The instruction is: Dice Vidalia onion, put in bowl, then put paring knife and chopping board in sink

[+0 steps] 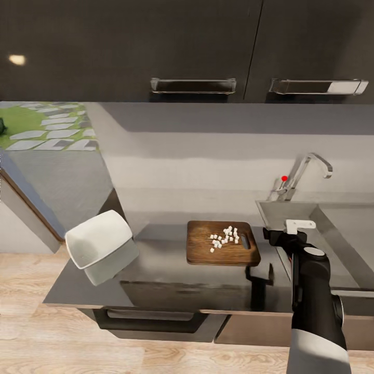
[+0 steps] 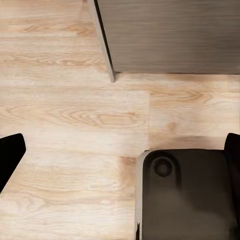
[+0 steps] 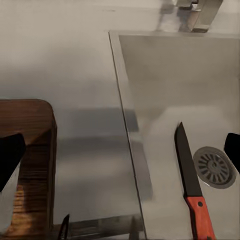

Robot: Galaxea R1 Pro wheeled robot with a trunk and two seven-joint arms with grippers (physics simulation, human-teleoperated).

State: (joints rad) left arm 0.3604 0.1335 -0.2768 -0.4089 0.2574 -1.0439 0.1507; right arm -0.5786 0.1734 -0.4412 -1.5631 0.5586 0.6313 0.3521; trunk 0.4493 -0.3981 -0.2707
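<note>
Head view. The chopping board (image 1: 223, 243) is lying flat on the countertop (image 1: 156, 259), just left of the sink (image 1: 332, 228), and is carrying a loose cluster of white diced onion (image 1: 224, 238) toward its right half, beside the slot handle. The white square bowl (image 1: 98, 239) is sitting tilted at the countertop's left end, well apart from the board; its cavity is facing the camera and is holding nothing. The right arm (image 1: 311, 291) is reaching up over the sink's near left corner, between board and basin; the right gripper (image 1: 299, 225) is pointing away, so whether its fingers are spread cannot be told here. The chrome tap (image 1: 306, 174) with its red-tipped lever is standing behind the basin.

Left wrist view. The left gripper (image 2: 120, 155) is hanging over the wooden floor (image 2: 75, 115), its dark fingertips (image 2: 10, 150) showing at opposite edges, spread wide and pinching nothing. A cabinet corner (image 2: 170, 35) and part of the robot's dark base (image 2: 190, 195) are lying below.

Right wrist view. The right gripper (image 3: 120, 150) is hovering with fingertips (image 3: 9, 152) spread wide, holding nothing. The paring knife (image 3: 192, 187) is lying on the sink floor, touching nothing else, just beside the round drain (image 3: 215, 166). The chopping board's corner (image 3: 30, 165) is resting on the countertop alongside.
</note>
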